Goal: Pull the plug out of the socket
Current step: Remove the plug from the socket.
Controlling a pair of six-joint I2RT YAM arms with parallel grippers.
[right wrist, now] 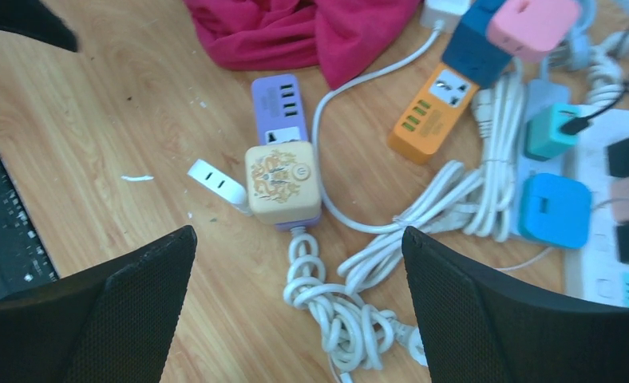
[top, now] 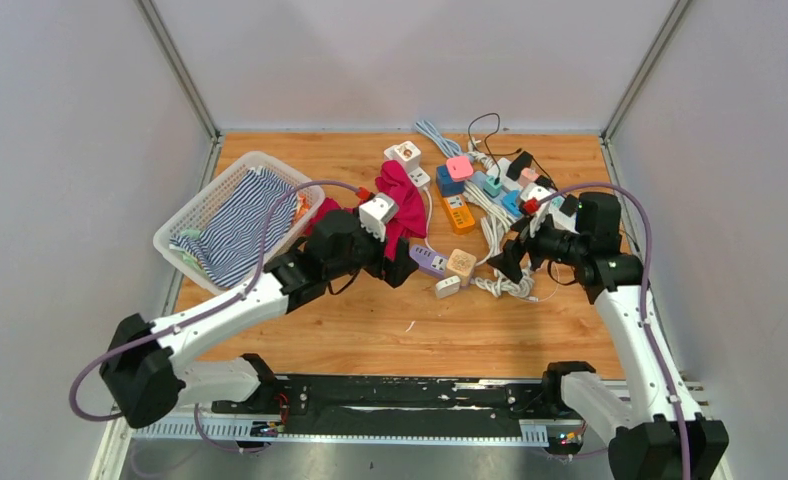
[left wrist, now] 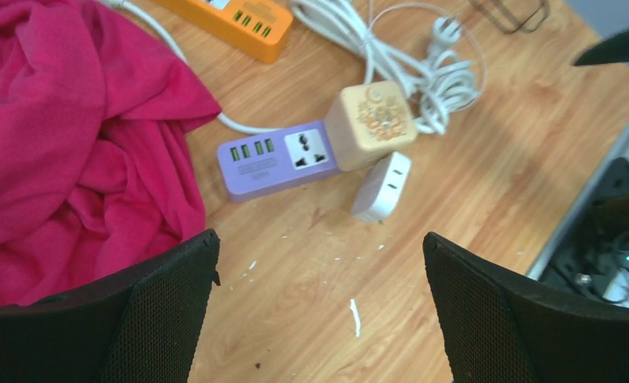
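L claw [left wrist: 319, 247], R claw [right wrist: 297, 235] open; beige cube plug [left wrist: 371, 114] in purple strip [left wrist: 271, 159] ahead. White plastic basket [top: 205, 195] left of L claw: striped cloth [top: 240, 225].

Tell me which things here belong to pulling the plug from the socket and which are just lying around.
For the job: purple power strip, beige cube plug seated in it, left gripper, right gripper, both open.
Just lying about: pink cloth, orange power strip, basket, coiled white cable.

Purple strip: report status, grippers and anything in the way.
Both open, empty: left gripper, right gripper. Beige cube plug seated on purple strip, untouched. Red cloth beside strip's USB end; white adapter against the cube.
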